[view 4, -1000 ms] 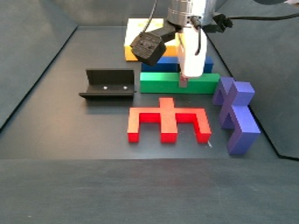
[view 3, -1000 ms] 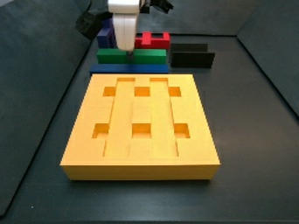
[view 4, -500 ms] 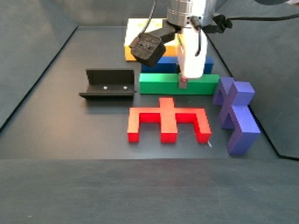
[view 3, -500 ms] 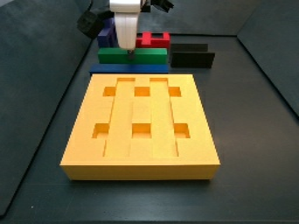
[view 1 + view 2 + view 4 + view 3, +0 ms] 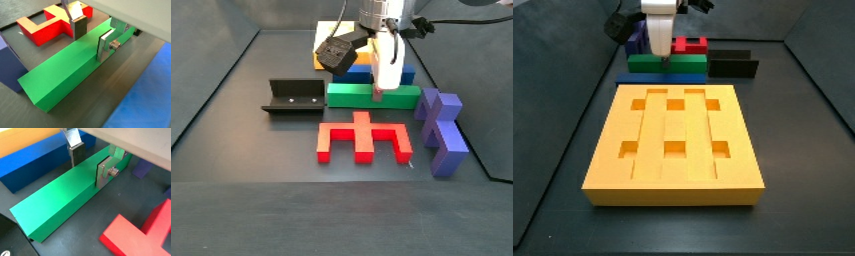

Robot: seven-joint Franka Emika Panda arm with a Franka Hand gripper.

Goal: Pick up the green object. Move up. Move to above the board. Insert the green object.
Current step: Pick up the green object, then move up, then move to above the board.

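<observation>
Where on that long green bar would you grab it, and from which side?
Around the middle of the green object, from straight above, pinching its two long flat faces. The bar lies flat and is narrow enough to fit between them. The gripper sits there now, its fingers astride the bar.

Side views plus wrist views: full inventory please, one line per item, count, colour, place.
board: 1, orange-yellow, six square holes, beside the blue bar.
green object: 1, green, long bar between the blue bar and the red block, gripper fingers on both long sides.
blue bar: 1, blue, flat, between green object and board.
red block: 1, red, notched, on the floor beside the green object.
purple block: 1, purple, beside the red block.
fixture: 1, dark bracket, on the floor off the green object's end.
gripper: 1, silver fingers astride the green object's middle; contact not clear.
</observation>
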